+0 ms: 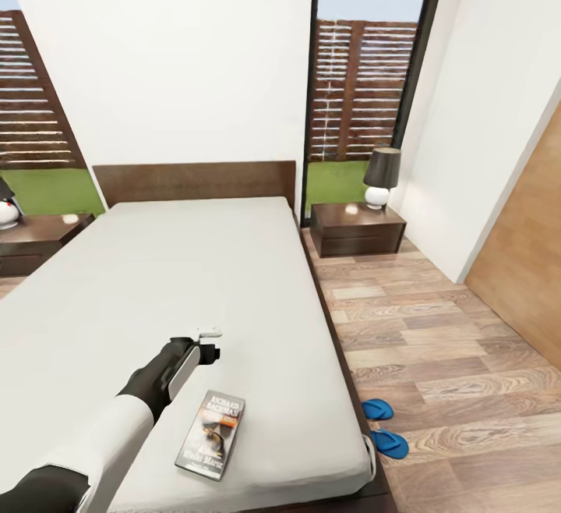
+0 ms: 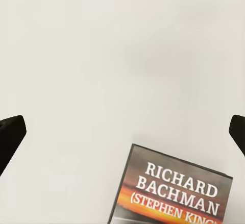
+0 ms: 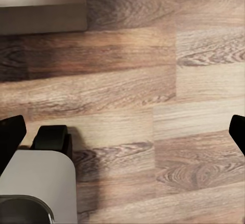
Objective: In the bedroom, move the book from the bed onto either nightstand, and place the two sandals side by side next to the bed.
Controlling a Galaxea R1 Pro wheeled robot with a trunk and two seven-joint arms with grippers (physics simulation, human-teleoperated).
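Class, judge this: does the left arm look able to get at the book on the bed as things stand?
Probably yes: the left gripper hovers open just beyond the book, with only bare mattress between them.

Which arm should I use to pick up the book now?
Left. Its end effector hovers open over the bed just beyond the book. The right end effector points at bare floor.

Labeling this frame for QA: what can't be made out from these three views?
- Book: left wrist view, lower cover cut off by the frame edge.
- Sandals: head view, heel ends hidden behind the bed edge; straps too small to see.
- Left nightstand: head view, cut by the frame edge.
- Left gripper: head view, seen end-on; wrist view shows fingers wide apart.
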